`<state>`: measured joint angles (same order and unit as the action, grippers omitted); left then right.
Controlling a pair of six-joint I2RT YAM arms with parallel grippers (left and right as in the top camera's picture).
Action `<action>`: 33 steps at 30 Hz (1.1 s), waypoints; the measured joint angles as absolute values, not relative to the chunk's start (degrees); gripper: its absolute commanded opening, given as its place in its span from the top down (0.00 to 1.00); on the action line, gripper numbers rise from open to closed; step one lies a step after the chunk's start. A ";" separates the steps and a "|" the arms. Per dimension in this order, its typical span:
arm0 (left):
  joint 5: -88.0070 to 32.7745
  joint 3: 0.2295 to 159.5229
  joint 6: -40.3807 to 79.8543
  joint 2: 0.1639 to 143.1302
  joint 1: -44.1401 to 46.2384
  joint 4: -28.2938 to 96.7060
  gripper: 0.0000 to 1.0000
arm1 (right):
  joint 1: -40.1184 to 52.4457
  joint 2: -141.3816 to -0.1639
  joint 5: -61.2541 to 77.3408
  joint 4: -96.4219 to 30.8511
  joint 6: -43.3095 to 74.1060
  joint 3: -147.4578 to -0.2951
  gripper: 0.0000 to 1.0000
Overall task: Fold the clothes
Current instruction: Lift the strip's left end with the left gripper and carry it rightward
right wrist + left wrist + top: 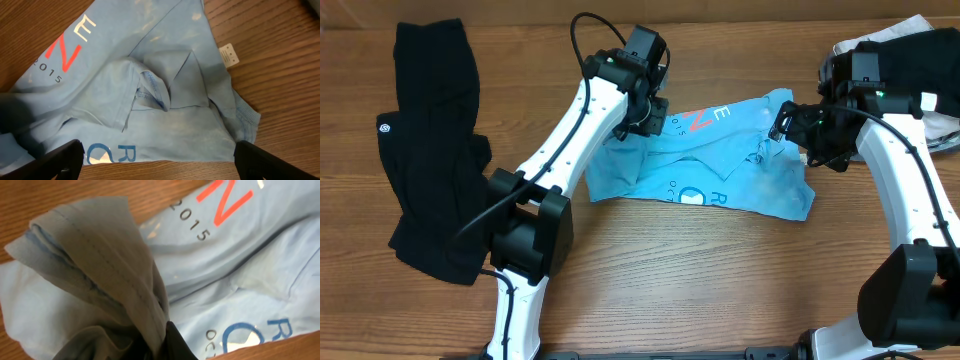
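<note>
One blue T-shirt (720,160), one long black garment (435,150), two arms (570,130) (905,175) (white).

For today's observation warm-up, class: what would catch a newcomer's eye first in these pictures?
The rumpled light blue T-shirt with red lettering lies in the middle of the table, its left edge bunched in the shut left claw. The right claw hangs open over its right side. A long black garment lies at far left.

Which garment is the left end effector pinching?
The light blue T-shirt, bunched in the left end effector; the black garment with the white logo lies apart.
</note>
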<state>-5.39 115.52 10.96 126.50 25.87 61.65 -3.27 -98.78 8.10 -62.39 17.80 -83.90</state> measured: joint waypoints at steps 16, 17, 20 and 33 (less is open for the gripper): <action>-10.90 115.55 13.43 126.50 25.91 60.55 0.28 | -3.27 -98.78 8.10 -62.41 17.80 -83.90 0.01; -11.00 115.55 13.30 126.50 25.89 60.97 0.27 | -3.29 -98.78 8.10 -62.43 17.82 -83.90 0.01; -9.54 115.57 13.04 126.50 25.80 64.38 0.23 | -3.27 -98.78 8.10 -62.59 17.82 -83.90 0.01; -3.14 114.45 3.95 126.50 21.52 63.44 0.22 | -3.29 -98.78 8.10 -62.57 17.78 -83.90 0.00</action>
